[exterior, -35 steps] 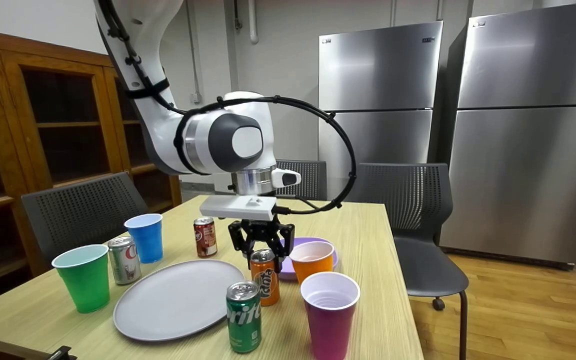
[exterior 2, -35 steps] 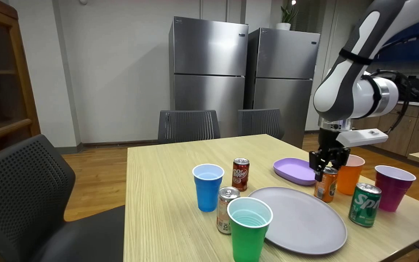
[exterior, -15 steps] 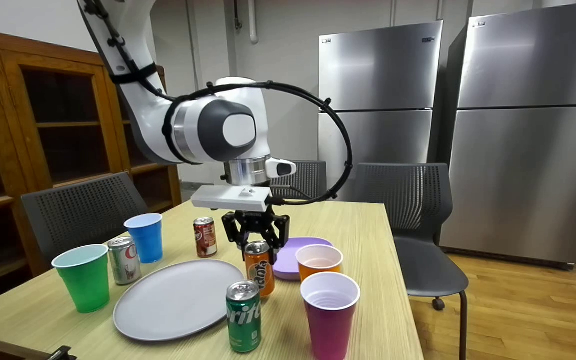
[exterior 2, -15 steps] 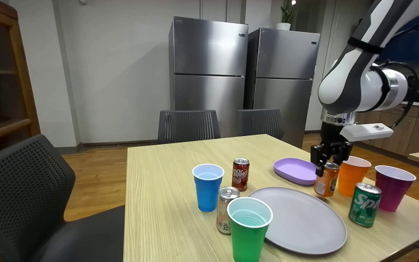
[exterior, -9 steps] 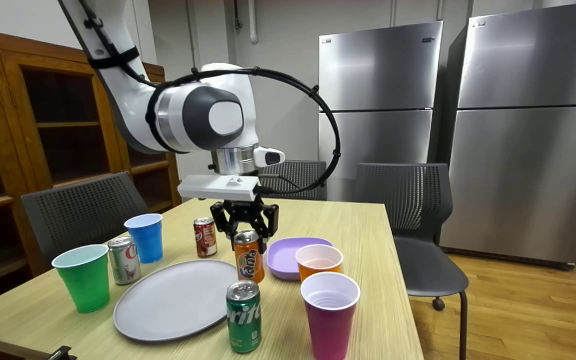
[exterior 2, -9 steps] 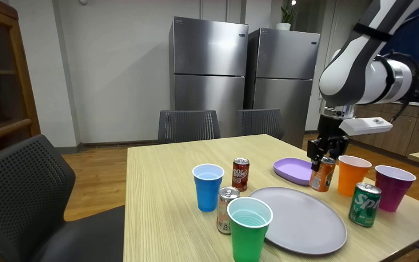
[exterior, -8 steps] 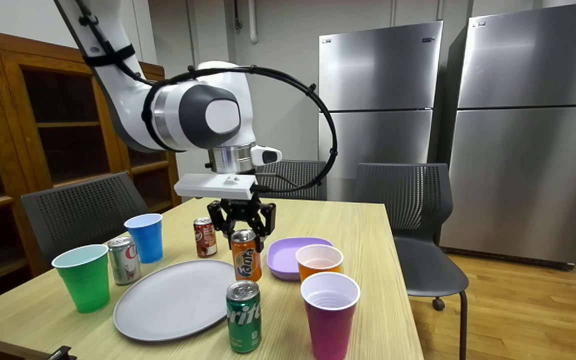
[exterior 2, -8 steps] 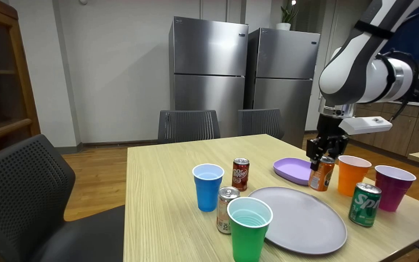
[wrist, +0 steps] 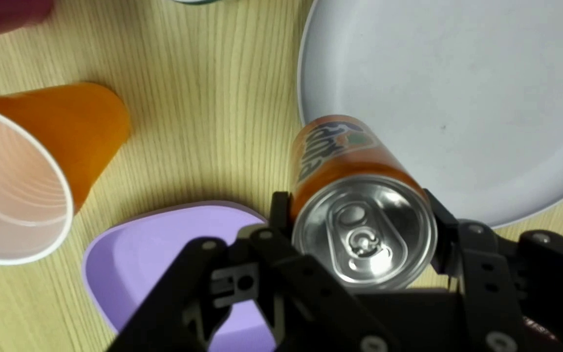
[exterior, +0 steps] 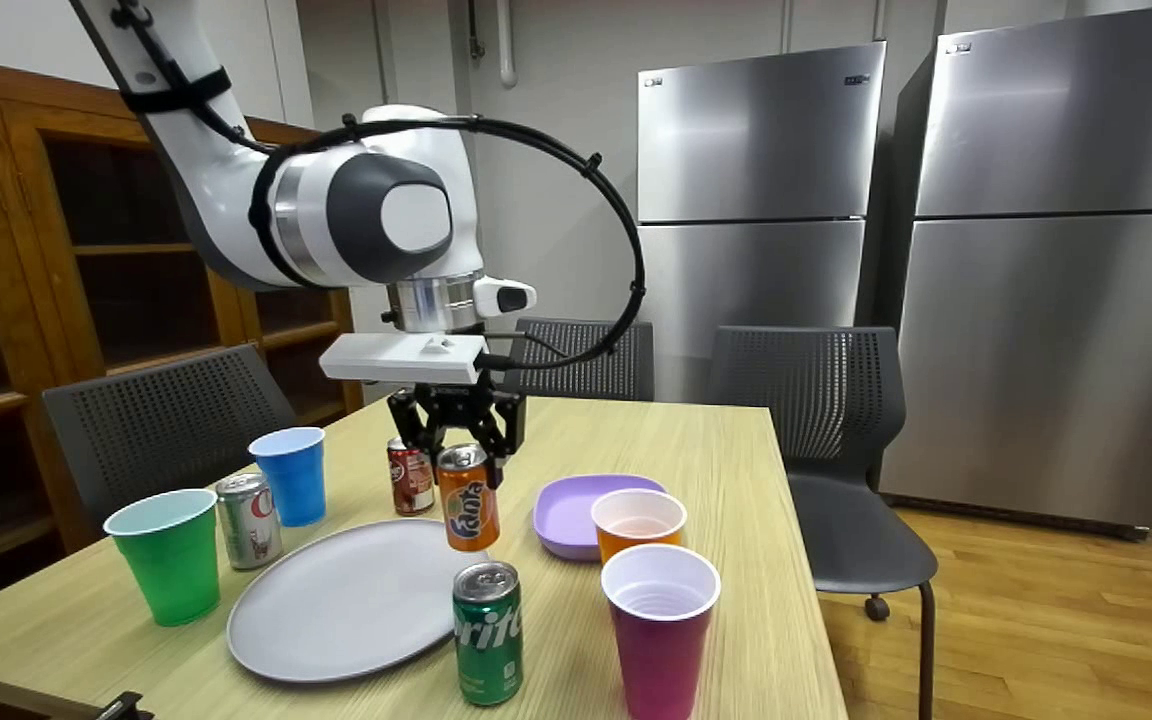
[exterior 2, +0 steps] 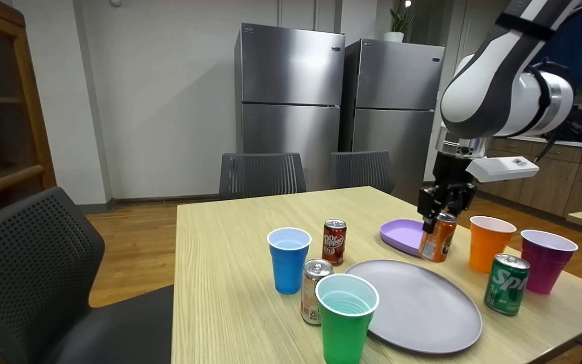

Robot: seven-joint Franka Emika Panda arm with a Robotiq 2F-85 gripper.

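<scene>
Counting around the gray plate (exterior: pixel 351 600), we find four pale-lined cups (exterior: pixel 661 650), three standing cans (exterior: pixel 487 650), one purple dish (exterior: pixel 586 500), and the partly spread gripper (exterior: pixel 464 466) clasping one tilted Fanta can (exterior: pixel 468 512).

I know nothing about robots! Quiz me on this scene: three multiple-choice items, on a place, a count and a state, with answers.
1. Which can stands right beside the green cup?
A) Sprite
B) silver can
C) Dr Pepper

2. How many cups show?
A) two
B) six
C) four

3. The Fanta can is:
A) held between the jaws
B) crushed flat
C) lying loose on its side

1 B: both exterior views show it next to that cup.
2 C: both exterior views show green cup, blue cup, orange cup and purple cup.
3 A: in the wrist view the jaws are closed on its sides.
</scene>
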